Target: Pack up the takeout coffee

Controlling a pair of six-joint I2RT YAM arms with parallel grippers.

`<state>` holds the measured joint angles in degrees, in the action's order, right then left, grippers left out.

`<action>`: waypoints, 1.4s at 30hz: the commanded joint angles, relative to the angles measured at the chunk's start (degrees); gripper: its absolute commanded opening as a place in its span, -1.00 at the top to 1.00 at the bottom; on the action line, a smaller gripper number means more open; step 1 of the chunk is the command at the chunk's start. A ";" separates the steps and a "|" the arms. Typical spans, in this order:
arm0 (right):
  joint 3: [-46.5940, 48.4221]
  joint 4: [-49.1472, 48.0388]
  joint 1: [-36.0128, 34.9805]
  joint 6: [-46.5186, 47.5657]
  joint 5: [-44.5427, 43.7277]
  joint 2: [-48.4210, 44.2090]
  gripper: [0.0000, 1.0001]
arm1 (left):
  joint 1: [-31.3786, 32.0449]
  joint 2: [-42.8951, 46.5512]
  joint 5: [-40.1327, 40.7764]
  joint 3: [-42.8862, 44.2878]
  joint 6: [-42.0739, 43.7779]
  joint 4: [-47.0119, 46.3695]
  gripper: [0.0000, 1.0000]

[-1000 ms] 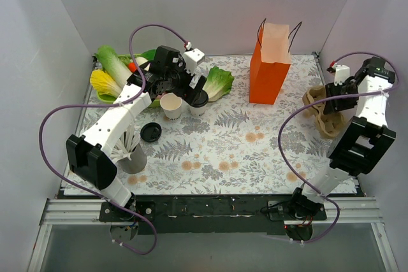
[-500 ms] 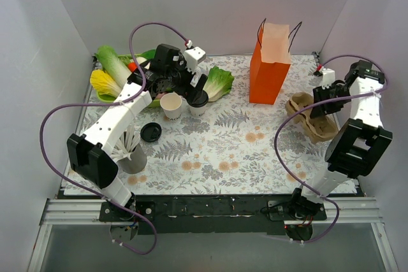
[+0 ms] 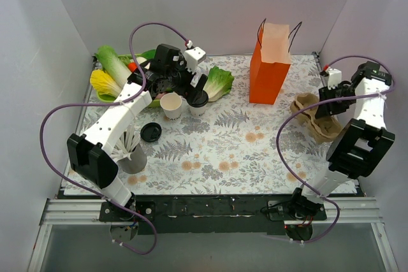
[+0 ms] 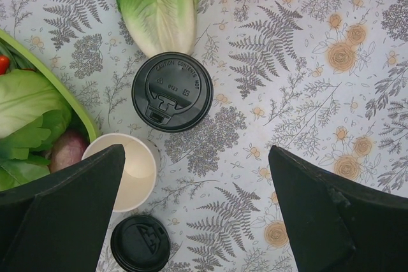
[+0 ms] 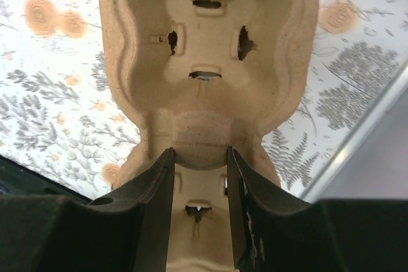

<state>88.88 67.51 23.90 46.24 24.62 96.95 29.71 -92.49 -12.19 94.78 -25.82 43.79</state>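
The takeout coffee (image 3: pixel 198 100), a white cup with a black lid, stands on the floral mat; the left wrist view shows its lid (image 4: pixel 172 92) from above. My left gripper (image 3: pixel 191 86) hovers open just above and behind it, its jaws wide apart (image 4: pixel 197 211) and holding nothing. The orange paper bag (image 3: pixel 268 71) stands upright and open at the back right. My right gripper (image 3: pixel 326 99) is shut on the middle ridge of a brown cardboard cup carrier (image 3: pixel 315 118), gripped between its fingers (image 5: pixel 199 176).
An open white cup (image 3: pixel 171 105) stands left of the coffee, and a loose black lid (image 3: pixel 150 132) lies nearer. Lettuce (image 3: pixel 218 83) and a green tray of vegetables (image 3: pixel 115 74) sit at the back left. A grey holder with white cutlery (image 3: pixel 132 155) stands front left.
My right gripper carried the cup carrier left toward the bag, then back slightly right. The left arm and the cups have not moved.
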 commanded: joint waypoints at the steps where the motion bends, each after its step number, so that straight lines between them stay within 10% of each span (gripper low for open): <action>1: -0.35 -8.18 0.88 -7.03 -12.37 -0.70 0.97 | -0.09 1.17 -1.35 0.67 0.07 0.51 -0.96; 3: -0.65 -8.19 2.80 -5.82 -11.72 -0.97 0.97 | -0.01 0.82 -1.70 0.93 -0.28 0.59 -0.96; 6: 4.08 6.36 5.79 3.11 13.71 -0.36 0.97 | -0.01 0.99 -1.61 1.11 -0.19 0.77 -0.96; 9: -5.06 -11.91 1.43 -6.59 -13.10 -2.80 0.97 | -0.10 1.17 -1.61 0.32 -0.02 0.68 -0.96; 12: 4.23 7.67 3.08 5.49 14.40 -2.74 0.97 | -0.01 1.17 -1.96 0.49 -0.19 0.86 -0.96; 16: -7.70 -17.02 -1.84 -5.11 -17.25 -7.01 0.97 | -0.01 0.73 -2.40 0.67 -0.02 0.68 -0.96; 24: -3.18 -9.24 -2.01 -9.06 -3.18 -8.00 0.94 | -0.10 -1.03 -3.55 2.34 -0.89 0.95 -0.96; 33: -14.16 -8.79 -2.98 -9.67 -8.09 -10.11 -0.27 | -0.01 -0.68 -3.55 2.08 -1.07 0.95 -0.96; 42: -14.62 -11.34 -2.89 -9.41 -16.09 -8.09 -0.19 | -0.09 -0.15 -3.55 0.93 -1.07 0.95 -0.96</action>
<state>73.93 58.02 20.93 37.21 12.32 88.82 29.71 -94.65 -15.07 95.42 -26.85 44.82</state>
